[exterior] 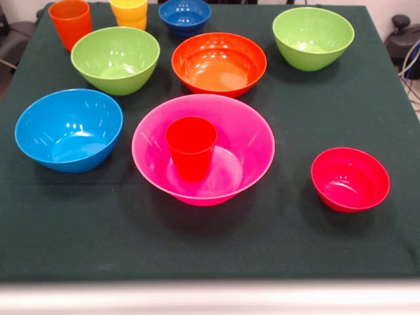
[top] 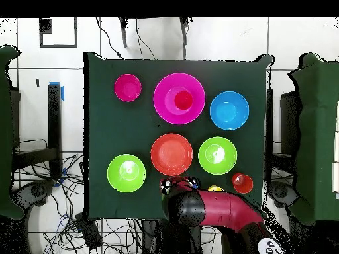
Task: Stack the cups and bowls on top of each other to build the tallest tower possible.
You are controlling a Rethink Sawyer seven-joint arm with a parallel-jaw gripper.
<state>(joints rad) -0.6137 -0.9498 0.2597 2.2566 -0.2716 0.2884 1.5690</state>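
Note:
A red cup (exterior: 191, 147) stands upright inside the large pink bowl (exterior: 256, 141) at the table's middle; both also show in the overhead view (top: 183, 100) (top: 162, 99). Around them lie a light blue bowl (exterior: 69, 129), two lime green bowls (exterior: 115, 59) (exterior: 313, 37), an orange bowl (exterior: 219, 63), a small dark blue bowl (exterior: 185, 14) and a small red bowl (exterior: 350, 178). An orange cup (exterior: 70, 23) and a yellow cup (exterior: 129, 13) stand at the far edge. The gripper (top: 175, 186) shows only from above, at the arm's end over the dark blue bowl's place.
The red and black arm (top: 212, 210) reaches in from the robot's side and hides the dark blue bowl and part of the yellow cup (top: 215, 188) in the overhead view. The dark green cloth (exterior: 210, 243) covers the table. Cables lie on the floor around it.

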